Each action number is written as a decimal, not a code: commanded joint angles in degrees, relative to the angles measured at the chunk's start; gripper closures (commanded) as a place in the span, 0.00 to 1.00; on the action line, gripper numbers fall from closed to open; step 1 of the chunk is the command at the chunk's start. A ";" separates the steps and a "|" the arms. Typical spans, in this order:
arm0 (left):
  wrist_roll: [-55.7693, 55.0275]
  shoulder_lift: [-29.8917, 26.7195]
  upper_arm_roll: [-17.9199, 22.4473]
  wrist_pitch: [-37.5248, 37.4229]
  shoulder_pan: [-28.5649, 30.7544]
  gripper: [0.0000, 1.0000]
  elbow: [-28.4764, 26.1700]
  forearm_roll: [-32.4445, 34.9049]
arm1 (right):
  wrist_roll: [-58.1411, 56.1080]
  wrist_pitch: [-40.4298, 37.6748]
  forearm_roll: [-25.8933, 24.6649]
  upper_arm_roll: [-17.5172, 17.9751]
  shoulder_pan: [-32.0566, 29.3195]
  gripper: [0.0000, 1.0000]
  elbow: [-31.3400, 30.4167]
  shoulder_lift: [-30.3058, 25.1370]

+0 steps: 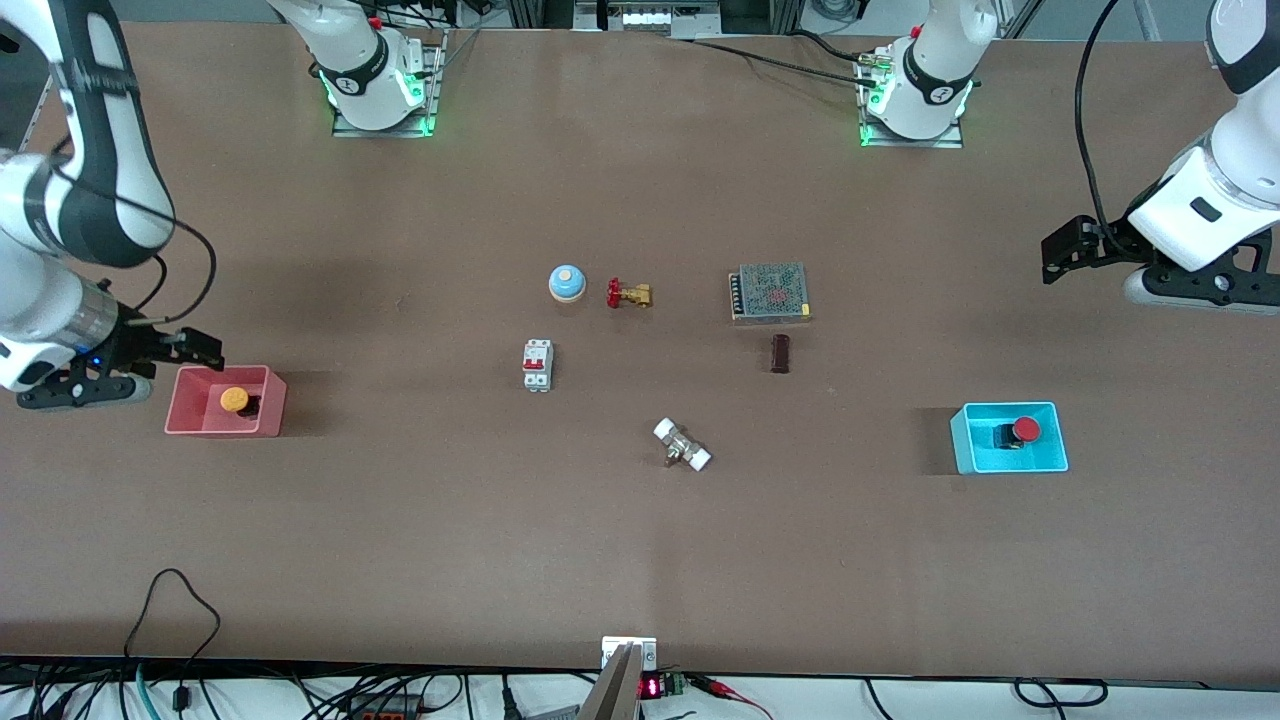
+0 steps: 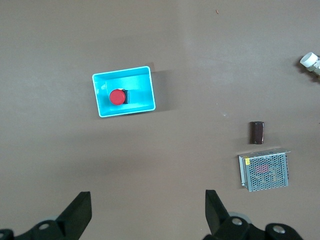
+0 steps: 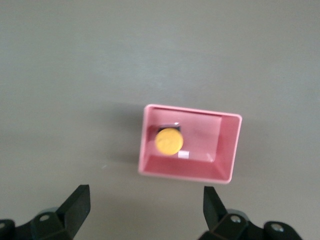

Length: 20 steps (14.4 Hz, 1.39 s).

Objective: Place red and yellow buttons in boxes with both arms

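Observation:
The yellow button (image 1: 234,399) sits inside the pink-red box (image 1: 190,415) at the right arm's end of the table; the right wrist view shows the button (image 3: 168,141) in the box (image 3: 227,150). The red button (image 1: 1025,430) sits inside the cyan box (image 1: 980,455) at the left arm's end; the left wrist view shows the button (image 2: 117,97) in the box (image 2: 145,90). My right gripper (image 1: 205,350) is open and empty, raised beside the pink-red box. My left gripper (image 1: 1062,252) is open and empty, raised high near the table's end.
In the middle of the table lie a blue dome bell (image 1: 566,283), a brass valve with a red handle (image 1: 628,294), a grey mesh-topped unit (image 1: 769,292), a dark brown block (image 1: 780,353), a white circuit breaker (image 1: 537,365) and a white-capped fitting (image 1: 682,445).

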 commanded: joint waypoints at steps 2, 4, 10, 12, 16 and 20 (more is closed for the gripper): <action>0.82 0.78 -0.06 -0.46 -0.12 0.00 1.55 0.66 | 9.13 -17.64 0.59 1.12 3.18 0.00 9.72 -3.80; 0.82 0.61 -0.06 -0.89 -0.03 0.00 1.55 0.75 | 9.41 -25.47 -0.37 2.97 3.62 0.00 15.62 -3.98; 0.46 0.61 -1.73 -0.63 -0.21 0.00 1.73 0.75 | 10.63 -32.18 0.06 2.97 4.41 0.00 19.60 -5.30; 0.47 0.61 -1.81 -0.81 -0.29 0.00 2.17 0.75 | 12.13 -32.18 0.06 2.89 4.50 0.00 19.60 -5.04; 0.64 0.61 -1.90 -0.81 -0.30 0.00 2.26 0.75 | 15.56 -32.97 -0.20 2.97 4.85 0.00 19.60 -5.12; 0.73 0.61 -1.81 -0.90 0.14 0.00 2.26 0.66 | 15.56 -32.88 0.15 2.89 4.77 0.00 19.69 -4.95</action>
